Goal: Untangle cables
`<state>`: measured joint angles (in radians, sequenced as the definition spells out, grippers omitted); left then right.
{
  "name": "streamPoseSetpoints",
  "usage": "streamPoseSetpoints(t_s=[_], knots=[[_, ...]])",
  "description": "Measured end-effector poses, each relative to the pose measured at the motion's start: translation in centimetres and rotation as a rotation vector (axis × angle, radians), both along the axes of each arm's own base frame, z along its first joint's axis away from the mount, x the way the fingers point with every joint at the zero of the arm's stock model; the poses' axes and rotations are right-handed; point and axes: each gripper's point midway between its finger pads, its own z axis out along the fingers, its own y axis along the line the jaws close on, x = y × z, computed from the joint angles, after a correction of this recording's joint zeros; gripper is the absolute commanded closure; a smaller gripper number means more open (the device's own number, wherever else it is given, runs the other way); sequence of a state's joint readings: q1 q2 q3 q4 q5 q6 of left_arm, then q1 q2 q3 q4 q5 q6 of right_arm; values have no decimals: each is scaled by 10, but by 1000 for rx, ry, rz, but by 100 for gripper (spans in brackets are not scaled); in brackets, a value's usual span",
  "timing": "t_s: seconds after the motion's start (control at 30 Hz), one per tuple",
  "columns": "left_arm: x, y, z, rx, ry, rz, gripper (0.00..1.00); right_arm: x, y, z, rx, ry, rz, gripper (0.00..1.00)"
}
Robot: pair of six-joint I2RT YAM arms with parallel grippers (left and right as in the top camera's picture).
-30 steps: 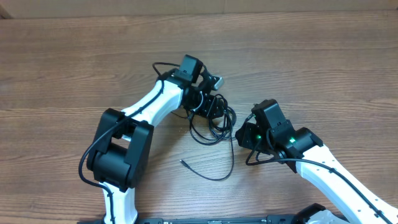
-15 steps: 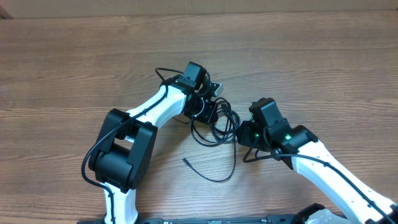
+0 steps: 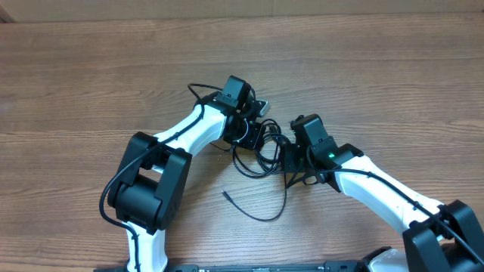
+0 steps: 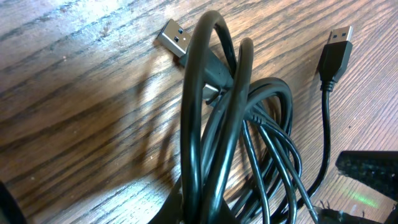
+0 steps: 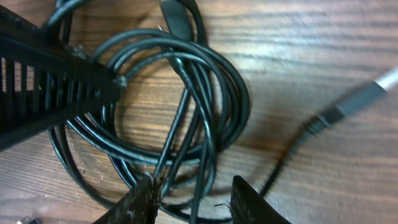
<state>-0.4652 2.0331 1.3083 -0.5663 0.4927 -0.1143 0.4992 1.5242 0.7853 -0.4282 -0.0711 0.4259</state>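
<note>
Pinching cables [image 3: 261, 155] tight in left hand [image 3: 251, 134], mid table [image 3: 378, 75]. Holding right hand [image 5: 194, 198] part spread, straddling few strands at coil edge. Trailing one loose end toward near edge.

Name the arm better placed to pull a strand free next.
Right. The left gripper is shut on the cables, anchoring them; the right gripper is open with strands between its fingers, likely ready to close and pull.
</note>
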Motion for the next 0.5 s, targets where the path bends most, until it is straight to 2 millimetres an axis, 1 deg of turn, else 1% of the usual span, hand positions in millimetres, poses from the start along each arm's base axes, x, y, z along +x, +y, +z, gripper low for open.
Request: streamPoseSetpoints(t_s=[0.2,0.37,0.5], knots=[[2,-1,1,-5,-10,0,96,15,8,7,-5,-99,93,64],[1,-4,2,-22,-6,-6,96,24,8,12,-30,-158,127,76],[-2,-10,8,-78,3,-36,96,27,4,12,-57,-175,130,78]])
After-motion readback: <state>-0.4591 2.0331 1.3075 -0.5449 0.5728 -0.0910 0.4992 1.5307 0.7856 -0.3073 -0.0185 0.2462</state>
